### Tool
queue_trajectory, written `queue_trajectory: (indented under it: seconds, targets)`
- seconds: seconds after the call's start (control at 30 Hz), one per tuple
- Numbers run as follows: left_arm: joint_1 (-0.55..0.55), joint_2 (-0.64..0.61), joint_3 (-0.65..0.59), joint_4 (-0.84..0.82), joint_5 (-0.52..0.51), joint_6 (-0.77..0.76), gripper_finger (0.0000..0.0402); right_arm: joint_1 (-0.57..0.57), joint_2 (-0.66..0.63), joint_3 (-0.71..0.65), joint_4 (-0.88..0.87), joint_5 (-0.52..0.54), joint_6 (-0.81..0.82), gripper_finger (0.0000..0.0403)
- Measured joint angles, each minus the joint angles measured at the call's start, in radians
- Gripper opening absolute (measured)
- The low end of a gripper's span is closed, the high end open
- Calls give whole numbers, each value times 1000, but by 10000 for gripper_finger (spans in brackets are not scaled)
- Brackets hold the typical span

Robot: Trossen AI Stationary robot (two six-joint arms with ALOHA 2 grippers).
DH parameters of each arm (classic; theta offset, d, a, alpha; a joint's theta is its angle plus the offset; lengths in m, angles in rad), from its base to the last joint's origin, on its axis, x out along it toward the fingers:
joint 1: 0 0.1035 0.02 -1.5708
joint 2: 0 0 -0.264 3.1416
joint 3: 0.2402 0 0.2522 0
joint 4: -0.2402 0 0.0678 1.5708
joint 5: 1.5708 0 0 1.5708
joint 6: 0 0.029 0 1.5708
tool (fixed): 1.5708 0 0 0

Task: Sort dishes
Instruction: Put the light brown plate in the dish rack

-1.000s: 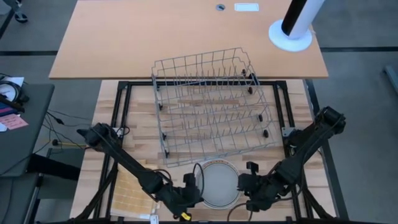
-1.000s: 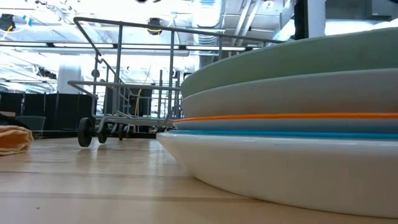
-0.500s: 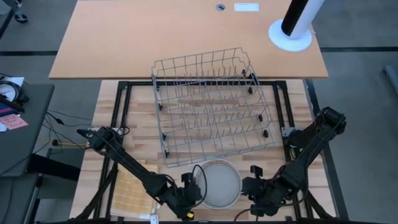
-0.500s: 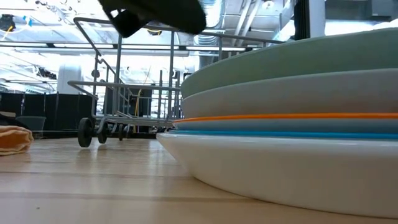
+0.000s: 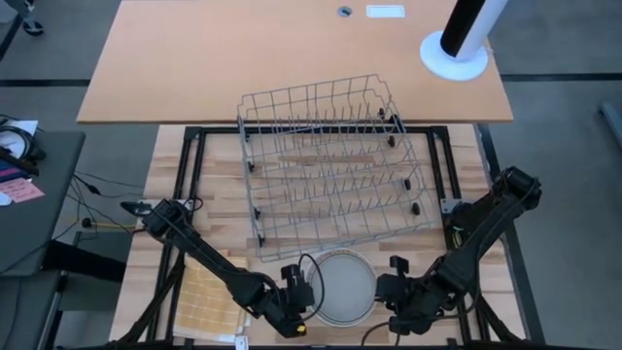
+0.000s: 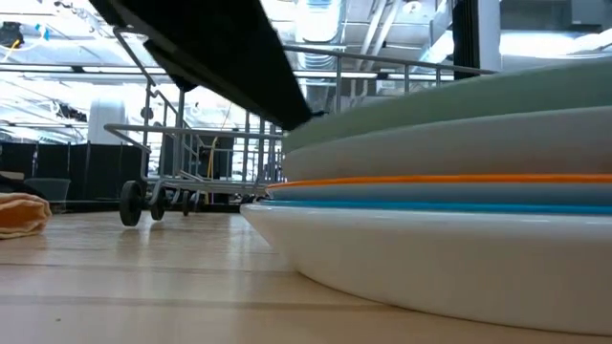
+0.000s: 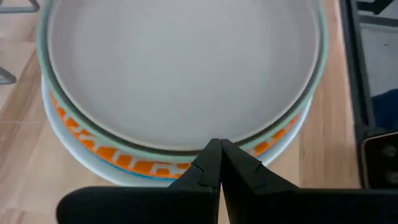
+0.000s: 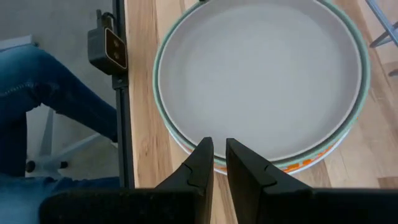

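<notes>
A stack of several round dishes (image 5: 345, 287) sits on the wooden table near its front edge. The top dish is light grey, lying in a pale green one, and an orange patterned one (image 7: 124, 160) lies lower in the stack. My left gripper (image 7: 219, 144) is shut, with its tips at the top dish's left rim. My right gripper (image 8: 216, 144) stands at the stack's right rim with a narrow gap between its fingers, and nothing shows between them. My left gripper's shut fingertips (image 6: 292, 113) reach the top dish's rim (image 7: 186, 147) on the stack's left side, slanting down from the table's left. Whether they touch the rim or hover just above it, I cannot tell. The dish lies flat on the stack.
The grey wire rack (image 5: 330, 165) stands just behind the stack, with its wheels (image 6: 131, 203) on the table. A yellow checked cloth (image 5: 207, 297) lies to the stack's left. A person's leg in jeans (image 8: 37, 99) shows beyond the table's edge.
My left gripper has come down and toward the stack, from the table's left, until its tips are at the top dish's rim. The upper dishes have shifted slightly.
</notes>
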Motion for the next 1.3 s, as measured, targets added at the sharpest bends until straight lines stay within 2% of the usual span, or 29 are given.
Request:
queue_trajectory:
  seconds: [0.27, 0.57, 0.73, 0.9, 1.13, 1.3]
  targets:
    - [11, 15, 0, 5, 18, 15, 0, -6, 0, 0, -1, 15, 8, 49]
    - [11, 15, 0, 6, 26, 15, 0, -25, 13, 0, -84, 79, 172, 49]
    - [11, 15, 0, 7, 26, 14, 0, -40, 76, 0, -98, 73, 149, 49]
    - [11, 15, 0, 12, 22, 12, 0, -58, 131, 0, -106, 18, 91, 49]
    - [10, 15, -1, 11, 27, -1, 0, -66, 102, 0, -118, -5, 91, 49]
    - [0, 15, 11, -2, 26, 13, 0, -54, 74, 0, -130, 18, 115, 49]
